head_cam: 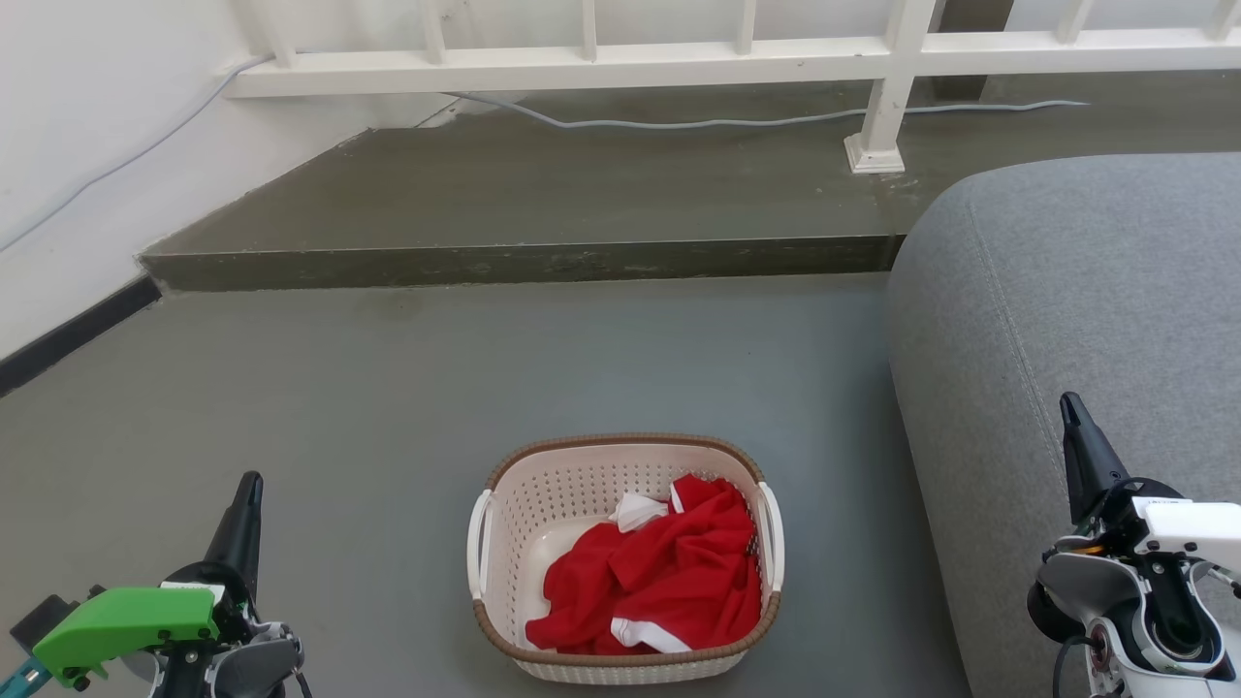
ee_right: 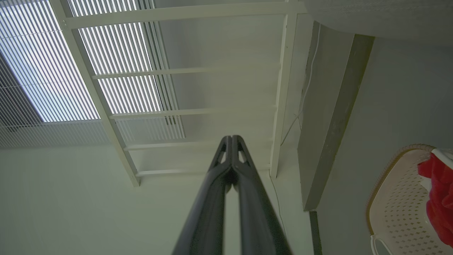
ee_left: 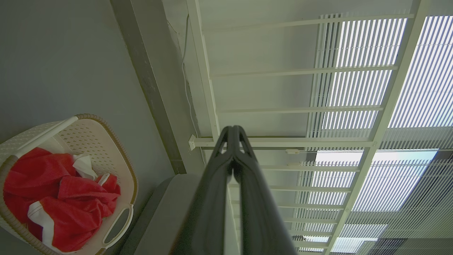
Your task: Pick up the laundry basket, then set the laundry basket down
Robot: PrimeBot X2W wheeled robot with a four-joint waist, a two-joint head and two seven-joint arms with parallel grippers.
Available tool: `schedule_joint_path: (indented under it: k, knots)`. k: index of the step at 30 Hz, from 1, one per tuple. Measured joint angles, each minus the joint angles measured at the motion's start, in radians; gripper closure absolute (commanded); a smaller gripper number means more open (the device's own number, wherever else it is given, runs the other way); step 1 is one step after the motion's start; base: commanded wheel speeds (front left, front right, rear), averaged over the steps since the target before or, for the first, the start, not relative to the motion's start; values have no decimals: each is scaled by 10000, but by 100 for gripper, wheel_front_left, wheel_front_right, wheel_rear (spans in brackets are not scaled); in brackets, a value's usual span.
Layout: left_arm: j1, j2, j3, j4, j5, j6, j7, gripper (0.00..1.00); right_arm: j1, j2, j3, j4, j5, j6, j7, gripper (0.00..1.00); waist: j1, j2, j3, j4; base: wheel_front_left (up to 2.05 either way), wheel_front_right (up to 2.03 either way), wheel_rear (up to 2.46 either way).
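The laundry basket [head_cam: 572, 485] sits on the floor [head_cam: 388, 388] at the lower middle of the head view, with clothes [head_cam: 669, 572] in it. A sofa [head_cam: 1066, 320] stands near its right. Behind both, a step [head_cam: 524, 262] crosses the frame, with a railing [head_cam: 679, 60] on it along the top edge. The left gripper [head_cam: 249, 485] is at lower left, and the right gripper [head_cam: 1070, 405] at lower right, before the sofa.

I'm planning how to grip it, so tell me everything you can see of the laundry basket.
The laundry basket is a small, rounded-rectangular cream tub, plastic by its look, with perforated walls, a brown woven-look rim, and a white handle on its left and right sides. It stands upright on the grey floor, left of the grey sofa and apart from it. A crumpled red and white garment lies inside. The left gripper and right gripper are clear of it.
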Motion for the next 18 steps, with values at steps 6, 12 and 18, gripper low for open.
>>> schedule_joint_path:
  k: [6, 12, 18]
  knots:
    - [0, 0, 0, 0, 0, 0, 0, 100, 0, 0, 0, 0, 0, 0, 0, 100, -1, 0, 0, 0, 0, 0, 0]
    - [0, -2, 2, 0, 0, 0, 0, 100, 0, 0, -2, 0, 0, 0, 0, 100, 0, 0, 0, 0, 0, 0, 0]
    - [0, -2, 4, 0, 0, 0, 0, 100, 0, 0, -2, 0, 0, 0, 0, 100, 0, 0, 0, 0, 0, 0, 0]
